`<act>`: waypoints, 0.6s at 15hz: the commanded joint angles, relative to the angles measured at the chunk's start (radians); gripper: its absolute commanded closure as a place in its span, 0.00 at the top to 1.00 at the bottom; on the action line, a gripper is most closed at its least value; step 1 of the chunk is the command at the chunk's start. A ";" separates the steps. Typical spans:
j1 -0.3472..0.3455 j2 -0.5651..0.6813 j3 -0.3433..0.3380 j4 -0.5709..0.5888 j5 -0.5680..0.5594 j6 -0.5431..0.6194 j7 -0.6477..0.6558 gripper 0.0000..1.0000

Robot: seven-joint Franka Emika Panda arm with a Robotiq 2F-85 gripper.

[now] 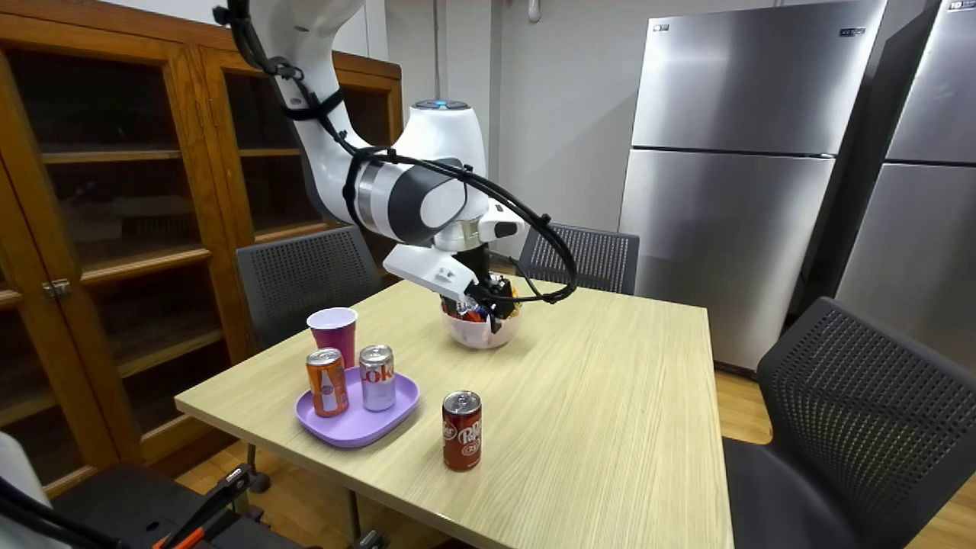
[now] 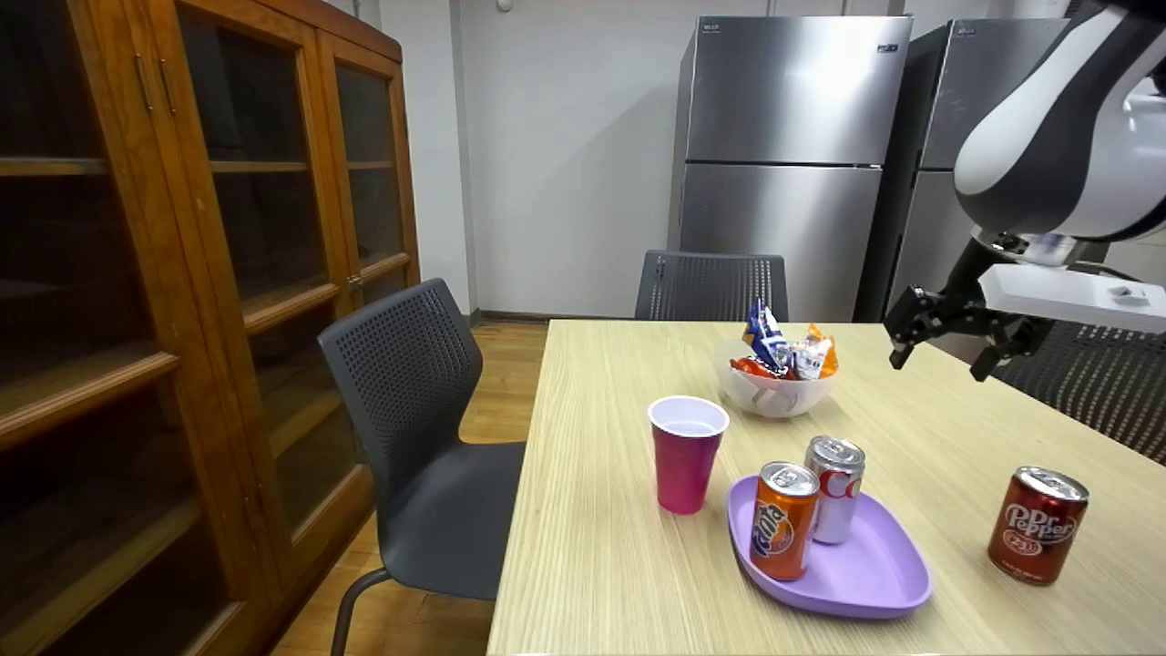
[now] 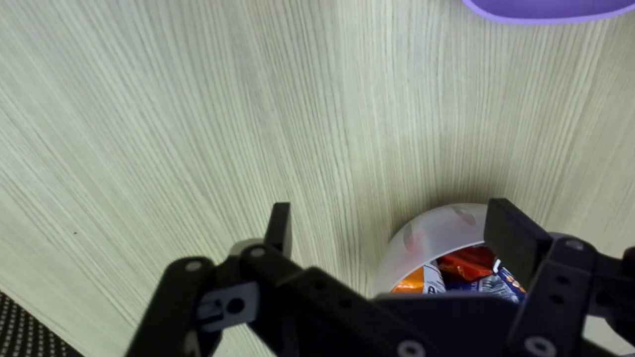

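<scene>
Holding the black two-fingered claw (image 2: pixel 939 364) spread wide and empty above the pale wood-grain counter (image 2: pixel 592 510), near the round translucent-white bowl (image 2: pixel 774 399), filled with shiny multicoloured snack packets (image 2: pixel 772 351) and standing apart from the rounded purple tray (image 2: pixel 874 574).

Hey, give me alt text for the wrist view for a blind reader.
An open, empty end effector hangs above a pale table, partly hiding a white bowl of colorful packets; a purple tray peeks in at top right.
</scene>
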 commanded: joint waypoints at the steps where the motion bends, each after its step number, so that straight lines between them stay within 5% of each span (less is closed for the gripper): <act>1: 0.011 -0.075 -0.052 -0.055 -0.042 -0.054 0.028 1.00; 2: 0.014 -0.081 -0.068 -0.062 -0.053 -0.060 0.034 1.00; 3: 0.131 -0.091 -0.186 -0.069 0.004 -0.066 -0.011 1.00; 9: 0.304 -0.097 -0.432 -0.105 -0.105 -0.098 0.058 1.00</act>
